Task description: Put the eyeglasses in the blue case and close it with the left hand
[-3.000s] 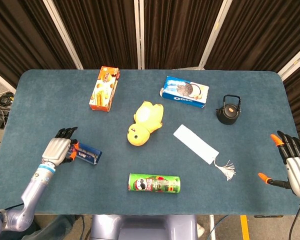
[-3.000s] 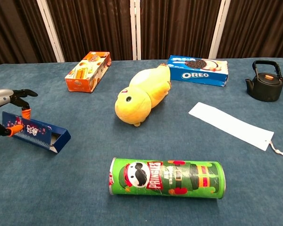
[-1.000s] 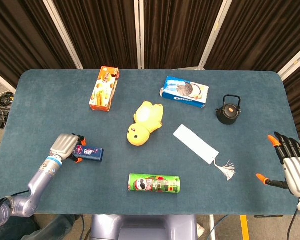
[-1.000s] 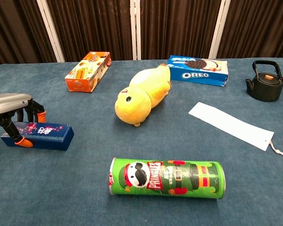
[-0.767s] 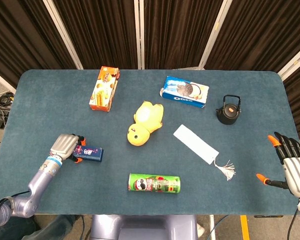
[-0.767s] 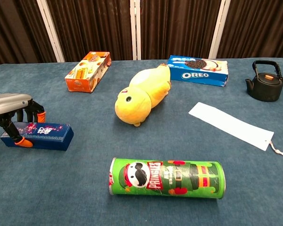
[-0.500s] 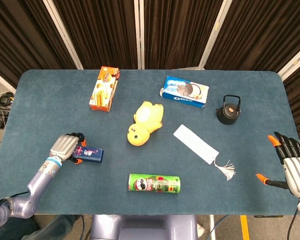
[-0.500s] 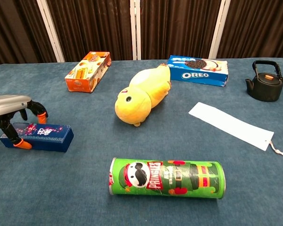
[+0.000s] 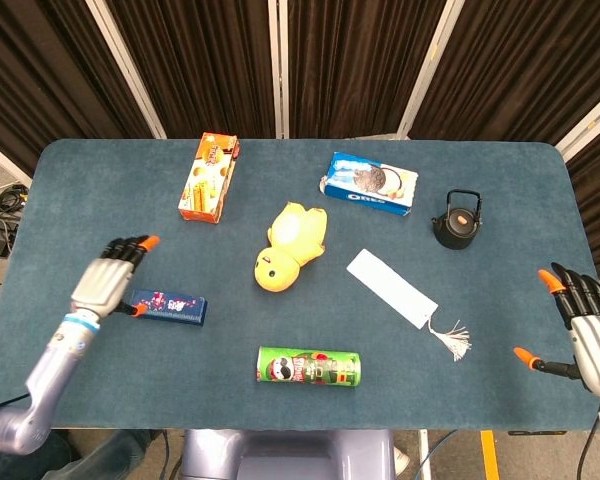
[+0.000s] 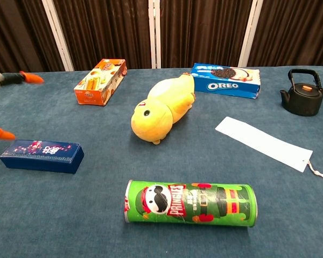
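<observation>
— Lying flat and shut, the blue case [image 9: 167, 307] sits near the table's [image 9: 90, 190] left edge, toward the front, with its long side roughly along the front edge. Do you see the glasses?

— No, the lid is down, so I cannot tell what is inside. Where is the left hand [image 9: 107, 278]?

— Just beside the case's left end, raised off it, fingers spread and holding nothing. From the chest view only its orange fingertips [image 10: 30, 77] show at the left border, clear of the case [image 10: 42, 156].

— And the right hand [image 9: 586, 333]?

— By the right edge near the front corner, fingers fanned apart, empty, well apart from everything.

— What else lies on the cloth?

— A yellow plush duck [image 9: 289, 246] in the middle, a green Pringles can [image 9: 309, 367] on its side near the front edge, an orange snack box [image 9: 208, 177] toward the back left, an Oreo box [image 9: 369, 183] toward the back, a black kettle [image 9: 456, 220] to the right of it, and a white bookmark [image 9: 392, 288] with a tassel between duck and right hand.
</observation>
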You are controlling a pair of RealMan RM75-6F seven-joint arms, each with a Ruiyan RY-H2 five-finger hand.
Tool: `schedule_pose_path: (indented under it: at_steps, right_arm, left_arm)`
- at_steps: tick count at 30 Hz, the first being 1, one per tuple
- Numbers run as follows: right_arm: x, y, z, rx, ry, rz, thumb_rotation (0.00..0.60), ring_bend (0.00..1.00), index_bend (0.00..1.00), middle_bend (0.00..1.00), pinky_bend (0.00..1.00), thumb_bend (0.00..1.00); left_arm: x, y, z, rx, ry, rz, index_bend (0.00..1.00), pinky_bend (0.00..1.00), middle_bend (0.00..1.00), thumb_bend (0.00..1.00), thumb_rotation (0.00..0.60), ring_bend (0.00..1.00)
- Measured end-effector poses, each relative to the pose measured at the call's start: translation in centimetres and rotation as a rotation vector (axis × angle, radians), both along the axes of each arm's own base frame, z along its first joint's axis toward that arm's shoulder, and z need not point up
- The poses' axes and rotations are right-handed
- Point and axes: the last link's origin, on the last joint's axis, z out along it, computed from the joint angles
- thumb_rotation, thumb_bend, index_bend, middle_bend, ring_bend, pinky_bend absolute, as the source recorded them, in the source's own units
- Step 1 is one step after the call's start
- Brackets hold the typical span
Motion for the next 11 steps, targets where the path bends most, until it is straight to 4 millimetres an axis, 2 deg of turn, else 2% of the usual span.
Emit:
schedule_pose_path:
  at_steps: [5,9,11]
  right_arm:
    - [0.2,0.1,0.1,0.0,-0.005,0.012,0.6,0.0,0.0,0.0,0.0,0.0]
    - [0.3,0.2,0.3,-0.011,-0.003,0.022,0.6,0.0,0.0,0.0,0.0,0.0]
    - [0.3,0.3,0.4,-0.026,0.008,0.029,0.6,0.0,0.0,0.0,0.0,0.0]
  left_arm:
    - [-0.1,-2.8,4.3,0.135,-0.033,0.01,0.0,0.0,0.0,0.0,0.6,0.0]
    - [-0.7,-6.5,7.5,0.234,-0.043,0.055,0.0,0.0,0.0,0.0,0.6,0.0]
    - [-1.0,-7.8,8.4,0.269,-0.032,0.074,0.0,0.0,0.0,0.0,0.6,0.0]
